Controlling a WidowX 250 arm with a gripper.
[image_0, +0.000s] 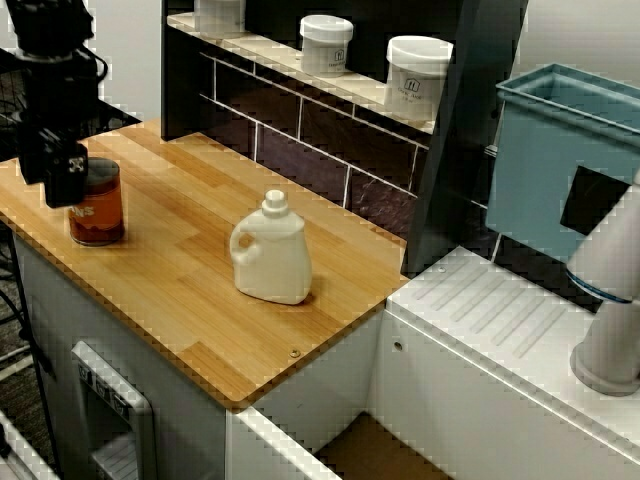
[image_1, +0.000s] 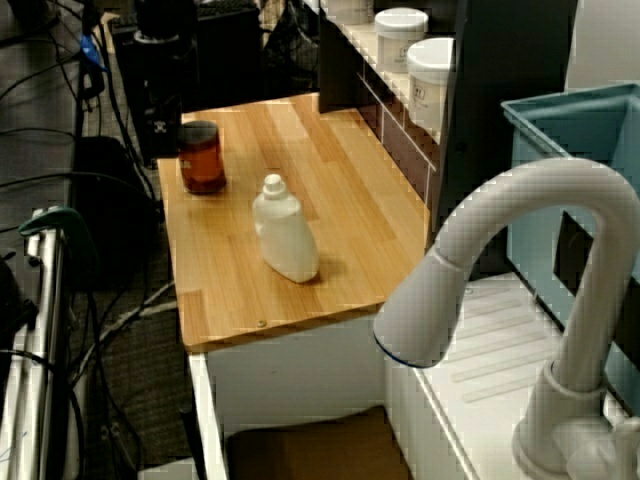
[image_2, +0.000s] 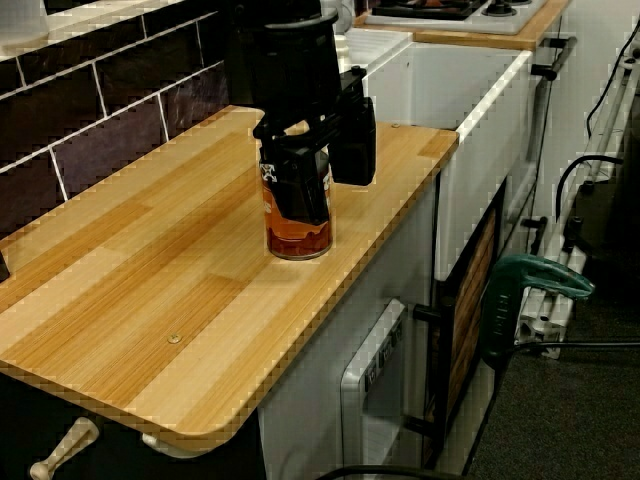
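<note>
Counts: one amber round jar with a dark lid (image_2: 297, 225), one white plastic jug-shaped bottle with a screw cap (image_0: 270, 255), three white lidded tubs (image_0: 418, 75), one black tool (image_2: 322, 182).

The jar stands upright near the left front corner of the light wooden table (image_0: 180, 300), seen facing the shelf. The tool is down beside it. One finger (image_2: 300, 185) covers the jar's side and the other sits just beside it; I cannot tell whether it clamps. The tool body hides the jar's lid in the view along the table edge.

The bottle is upright mid-table, well apart from the jar. The tubs are in a row on the tiled shelf (image_0: 265, 47) above the dark brick wall. To the right are a teal plastic bin (image_0: 560, 170) and a white curved tap (image_1: 520, 230).

The jar label has white lettering and each tub has a round mark, all too small to read.
</note>
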